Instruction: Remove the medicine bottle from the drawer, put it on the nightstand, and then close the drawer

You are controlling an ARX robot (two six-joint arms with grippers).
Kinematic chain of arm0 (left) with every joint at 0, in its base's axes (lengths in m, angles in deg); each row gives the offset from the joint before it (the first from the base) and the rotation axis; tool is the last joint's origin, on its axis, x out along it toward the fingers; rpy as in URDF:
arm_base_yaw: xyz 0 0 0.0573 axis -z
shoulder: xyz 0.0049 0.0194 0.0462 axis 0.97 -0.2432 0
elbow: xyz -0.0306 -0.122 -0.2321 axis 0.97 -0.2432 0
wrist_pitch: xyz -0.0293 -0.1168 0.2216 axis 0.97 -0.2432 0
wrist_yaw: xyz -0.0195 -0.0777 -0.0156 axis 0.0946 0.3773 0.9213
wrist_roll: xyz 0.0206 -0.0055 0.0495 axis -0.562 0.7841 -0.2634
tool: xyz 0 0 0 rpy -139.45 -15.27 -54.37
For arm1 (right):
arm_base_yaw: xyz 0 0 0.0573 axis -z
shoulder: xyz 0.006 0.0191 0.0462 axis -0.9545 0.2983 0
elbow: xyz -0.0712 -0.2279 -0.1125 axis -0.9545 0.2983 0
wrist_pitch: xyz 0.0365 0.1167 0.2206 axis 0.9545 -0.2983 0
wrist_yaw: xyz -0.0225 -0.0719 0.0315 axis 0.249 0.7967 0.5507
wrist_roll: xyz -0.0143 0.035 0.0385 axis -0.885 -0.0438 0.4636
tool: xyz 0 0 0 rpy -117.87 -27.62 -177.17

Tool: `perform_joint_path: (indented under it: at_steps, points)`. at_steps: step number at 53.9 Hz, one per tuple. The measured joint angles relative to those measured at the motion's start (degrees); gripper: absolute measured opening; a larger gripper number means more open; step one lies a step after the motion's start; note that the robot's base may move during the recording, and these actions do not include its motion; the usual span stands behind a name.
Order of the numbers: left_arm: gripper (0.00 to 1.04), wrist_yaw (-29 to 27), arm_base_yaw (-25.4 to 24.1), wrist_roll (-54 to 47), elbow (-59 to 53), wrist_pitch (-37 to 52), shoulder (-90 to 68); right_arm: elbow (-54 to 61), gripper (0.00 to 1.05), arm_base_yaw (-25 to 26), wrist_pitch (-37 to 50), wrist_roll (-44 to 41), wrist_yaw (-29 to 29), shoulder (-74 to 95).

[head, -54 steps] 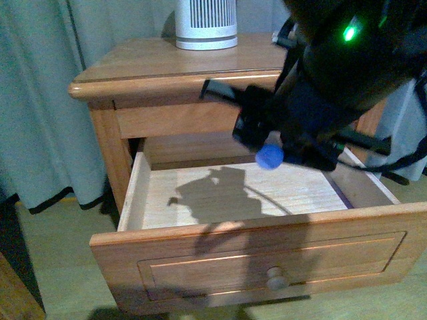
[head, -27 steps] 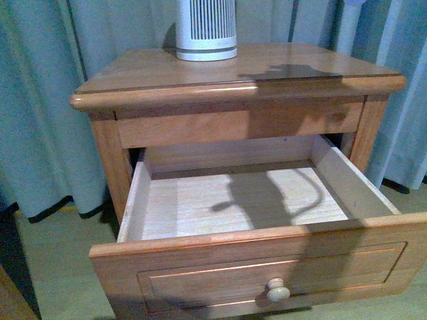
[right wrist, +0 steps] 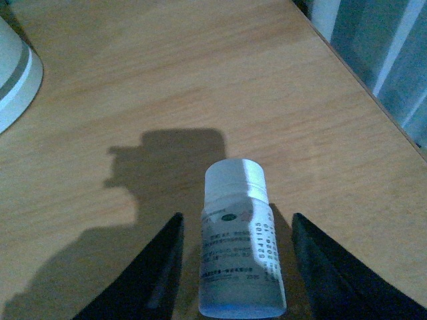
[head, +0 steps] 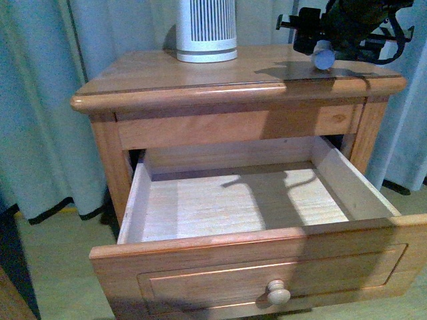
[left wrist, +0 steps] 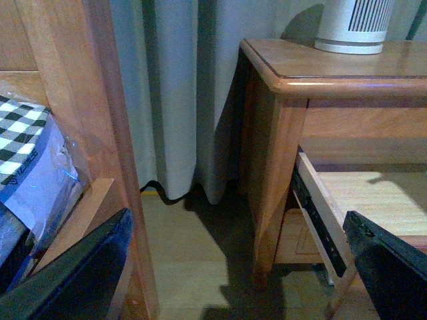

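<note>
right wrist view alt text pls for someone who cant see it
A white medicine bottle with a printed label lies between the two open dark fingers of the right gripper, on the wooden top of the nightstand. Its shadow falls on the wood, and a white device shows at one edge.

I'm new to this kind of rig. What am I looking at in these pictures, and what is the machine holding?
It is a robot with two arms, each ending in jaws. The front picture comes from a camera on its body; the other two from cameras on its wrists. The front view shows a wooden nightstand with its lower drawer pulled open and empty, and a white slatted device on top. The right gripper has let go of the medicine bottle, which lies between its open jaws on the nightstand's top. The left gripper is open and empty, off to the nightstand's side.
</note>
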Motion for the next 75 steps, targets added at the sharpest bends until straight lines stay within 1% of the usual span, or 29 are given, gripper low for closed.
perform_joint_path:
  at_steps: [6,8,11,17,24,27,29,31,36,37,40,43,47,52,56,58,59,63,64,68,69,75]
  points:
    - [0.98,0.0,0.0,0.0,0.0,0.0,0.0,0.44,0.69,-0.15,2.45,-0.33,0.09,-0.15]
    - [0.98,0.0,0.0,0.0,0.0,0.0,0.0,1.29,0.76,-0.24,4.44,-0.66,0.09,-0.66]
    - [0.98,0.0,0.0,-0.02,0.0,0.0,0.0,2.62,0.83,-0.44,6.67,-0.92,0.11,-1.53]
    - [0.98,0.0,0.0,-0.02,0.0,0.0,0.0,8.85,0.99,-1.14,12.26,-2.14,-0.39,-6.32]
    - [0.98,0.0,0.0,0.0,0.0,0.0,0.0,18.82,0.98,-1.64,16.04,-3.02,-0.57,-16.48]
    - [0.98,0.0,0.0,0.0,0.0,0.0,0.0,23.58,0.98,-1.64,15.98,-2.6,-0.72,-21.81]
    - [0.98,-0.02,0.0,-0.02,0.0,0.0,0.0,30.27,0.98,-1.64,17.09,-1.81,0.11,-28.5]
    - [0.98,0.0,0.0,-0.02,0.0,0.0,0.0,36.37,0.98,-1.49,18.84,-0.85,-0.22,-34.14]
    - [0.98,0.0,0.0,-0.02,0.0,0.0,0.0,49.37,0.98,-1.51,18.99,1.84,-0.79,-45.46]
    - [0.98,0.0,0.0,-0.02,0.0,0.0,0.0,53.37,0.98,-1.66,18.49,2.73,-1.01,-48.76]
    - [0.98,0.0,0.0,-0.02,0.0,0.0,0.0,60.15,0.98,-2.36,18.51,4.15,-0.35,-53.88]
    - [0.98,0.0,0.0,0.0,0.0,0.0,0.0,66.75,0.98,-4.07,18.34,5.81,0.9,-58.69]
    - [0.98,0.0,0.0,-0.02,0.0,0.0,0.0,76.85,0.98,-7.96,18.08,8.07,3.17,-65.42]
    - [0.98,0.0,0.0,-0.02,0.0,0.0,0.0,84.85,0.98,-12.33,17.62,10.88,4.44,-69.31]
    - [0.98,0.0,0.0,0.0,0.0,0.0,0.0,90.31,0.98,-16.24,19.12,12.87,7.65,-69.94]
    - [0.98,0.0,0.0,0.0,0.0,0.0,0.0,92.85,0.98,-18.49,21.16,13.35,9.46,-69.53]
    - [0.98,0.0,0.0,0.0,0.0,0.0,0.0,94.57,0.98,-20.09,23.65,13.31,11.45,-68.76]
    - [0.98,0.0,0.0,0.0,0.0,0.0,0.0,97.74,0.98,-23.08,32.44,12.94,14.14,-63.71]
    - [0.98,0.0,0.0,-0.02,0.0,0.0,0.0,98.01,0.98,-23.23,33.64,12.7,14.49,-62.77]
    - [0.98,0.0,0.0,-0.02,0.0,0.0,0.0,98.99,0.98,-23.52,44.0,10.27,14.69,-54.25]
    - [0.98,0.0,0.0,-0.02,0.0,0.0,0.0,99.01,0.98,-23.43,45.42,9.86,14.67,-53.13]
    - [0.98,-0.02,0.0,0.0,0.0,0.0,0.0,97.77,0.98,-21.05,59.34,6.64,13.35,-40.44]
